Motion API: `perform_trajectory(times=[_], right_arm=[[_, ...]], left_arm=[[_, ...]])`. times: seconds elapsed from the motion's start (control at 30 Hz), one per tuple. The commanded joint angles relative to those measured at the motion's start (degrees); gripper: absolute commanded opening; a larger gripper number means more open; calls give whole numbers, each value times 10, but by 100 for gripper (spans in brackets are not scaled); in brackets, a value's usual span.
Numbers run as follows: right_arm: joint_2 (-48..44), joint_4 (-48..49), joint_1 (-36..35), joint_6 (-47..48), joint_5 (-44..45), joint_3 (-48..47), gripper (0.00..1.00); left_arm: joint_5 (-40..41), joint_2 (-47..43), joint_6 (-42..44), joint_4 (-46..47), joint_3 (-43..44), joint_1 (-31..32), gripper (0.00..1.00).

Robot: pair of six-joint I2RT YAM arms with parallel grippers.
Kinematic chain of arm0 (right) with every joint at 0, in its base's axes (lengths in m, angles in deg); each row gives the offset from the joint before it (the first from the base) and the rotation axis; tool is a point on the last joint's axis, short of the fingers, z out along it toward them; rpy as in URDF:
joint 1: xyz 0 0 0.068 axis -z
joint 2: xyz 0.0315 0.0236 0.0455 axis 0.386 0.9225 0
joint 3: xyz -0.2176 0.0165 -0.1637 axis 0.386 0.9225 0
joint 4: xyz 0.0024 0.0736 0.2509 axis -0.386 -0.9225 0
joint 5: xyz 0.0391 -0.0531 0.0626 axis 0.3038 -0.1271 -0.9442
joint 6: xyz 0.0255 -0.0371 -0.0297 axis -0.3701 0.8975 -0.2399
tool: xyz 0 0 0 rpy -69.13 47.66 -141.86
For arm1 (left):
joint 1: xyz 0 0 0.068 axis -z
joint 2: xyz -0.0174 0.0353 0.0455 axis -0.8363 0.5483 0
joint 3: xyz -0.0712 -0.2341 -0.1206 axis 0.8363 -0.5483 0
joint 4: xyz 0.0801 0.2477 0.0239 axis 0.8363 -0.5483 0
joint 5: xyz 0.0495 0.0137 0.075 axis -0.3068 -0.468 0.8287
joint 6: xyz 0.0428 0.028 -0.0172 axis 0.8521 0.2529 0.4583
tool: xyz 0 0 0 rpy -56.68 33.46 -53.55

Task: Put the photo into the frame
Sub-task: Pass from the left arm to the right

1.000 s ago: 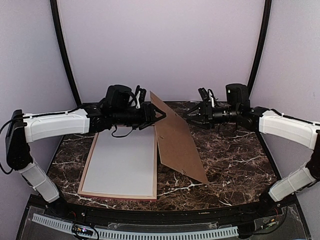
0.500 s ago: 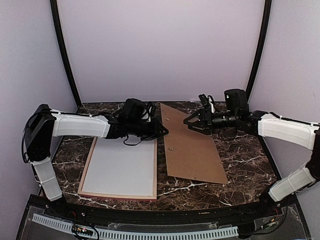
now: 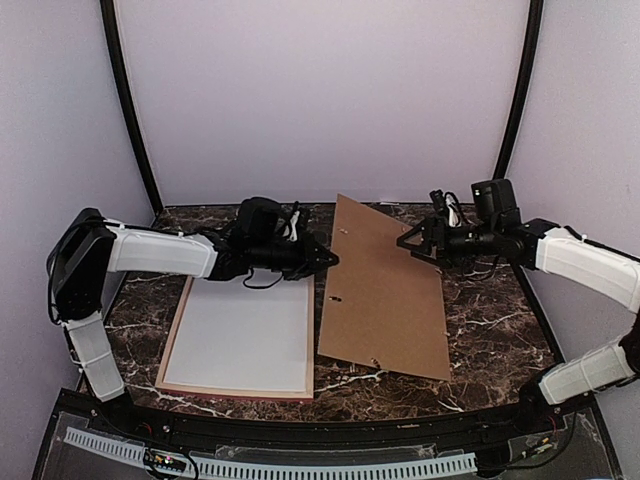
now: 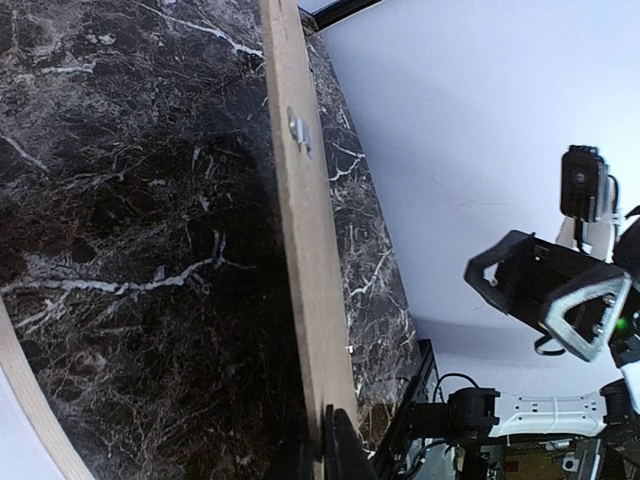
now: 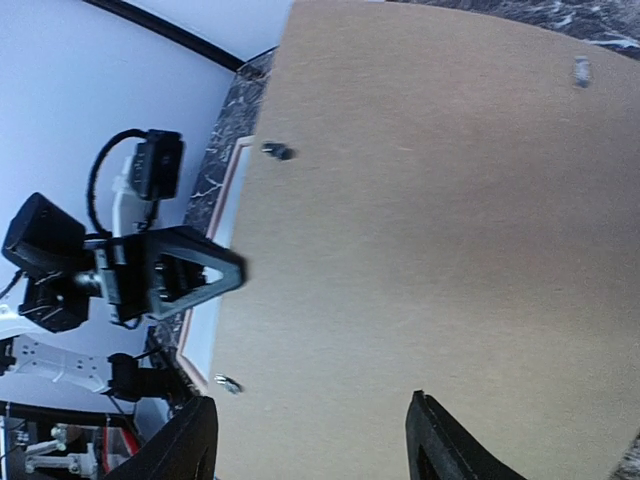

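While the left hand [image 3: 330,262] is clamped on the 9 o'clock edge of the backing board [image 3: 385,300], the right hand [image 3: 408,244] hovers open. Photo [image 3: 240,335] lies white-side-up inside the frame [image 3: 235,393], at 7 o'clock on the bench [image 3: 490,320].

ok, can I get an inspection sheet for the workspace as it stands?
surface: dark marble table, white veins.
job's things: frame flat on the table; white sheet lying in it, print side not visible.
clutter: brown backing board right of the frame.
grippers: left gripper jaws shut on the board's left edge; right gripper jaws open at the board's far edge, holding nothing.
cables: black cable looping under the left wrist.
surroundings: pale lilac walls, black posts.
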Motion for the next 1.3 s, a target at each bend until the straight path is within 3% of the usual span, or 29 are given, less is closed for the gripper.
perform_trajectory(times=[0.0, 0.33, 0.63, 1.0, 1.27], right_arm=[[-17, -67, 10, 54, 90, -16, 67], [1, -55, 32, 90, 140, 32, 77], [50, 102, 40, 79, 62, 126, 83], [107, 353, 42, 14, -94, 217, 79], [127, 435, 42, -29, -141, 229, 73]], left_arm=[[-57, -89, 0, 82, -51, -28, 0], [-115, -218, 30, 93, -146, -69, 0], [-99, -290, 28, 104, -209, -80, 0], [-87, -303, -13, 160, -260, -82, 0], [-81, -297, -37, 192, -285, -82, 0]])
